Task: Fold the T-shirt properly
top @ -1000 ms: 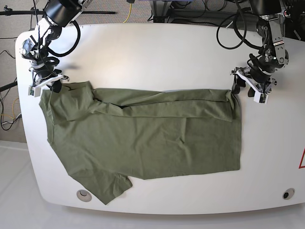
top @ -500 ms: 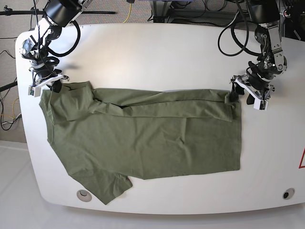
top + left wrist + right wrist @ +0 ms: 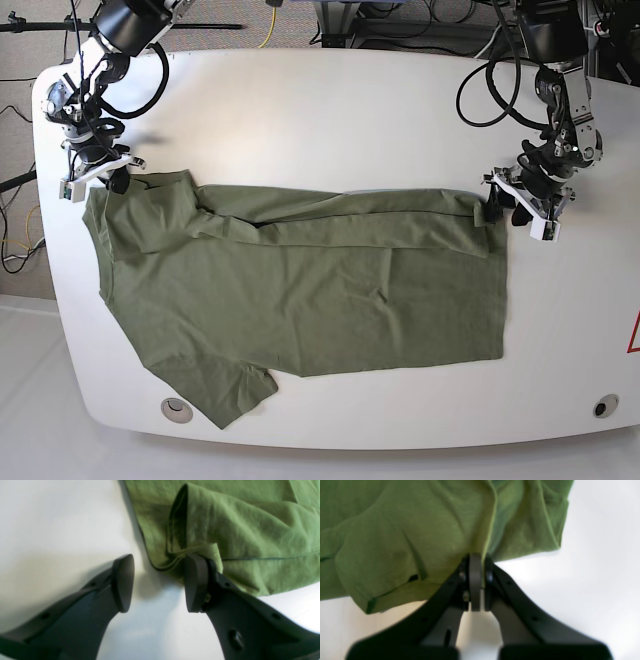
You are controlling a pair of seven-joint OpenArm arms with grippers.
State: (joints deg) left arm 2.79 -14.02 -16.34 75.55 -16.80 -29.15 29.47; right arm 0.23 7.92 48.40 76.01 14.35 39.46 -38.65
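Your T-shirt (image 3: 300, 290) lies flat across the white table (image 3: 330, 110), its top edge folded over. Your right gripper (image 3: 476, 562) is clamped on a fold of its cloth; your left gripper (image 3: 157, 582) stands apart-jawed, one finger (image 3: 196, 582) touching the folded corner.

The T-shirt (image 3: 300, 290) is plain olive green — no print — on a white table (image 3: 330, 110).

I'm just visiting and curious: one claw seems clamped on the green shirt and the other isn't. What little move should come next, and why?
Probably close the left gripper. Its jaws stand open with only one finger touching the T-shirt's folded corner, while the right gripper is already shut on the opposite corner. Both corners likely need holding before lifting.
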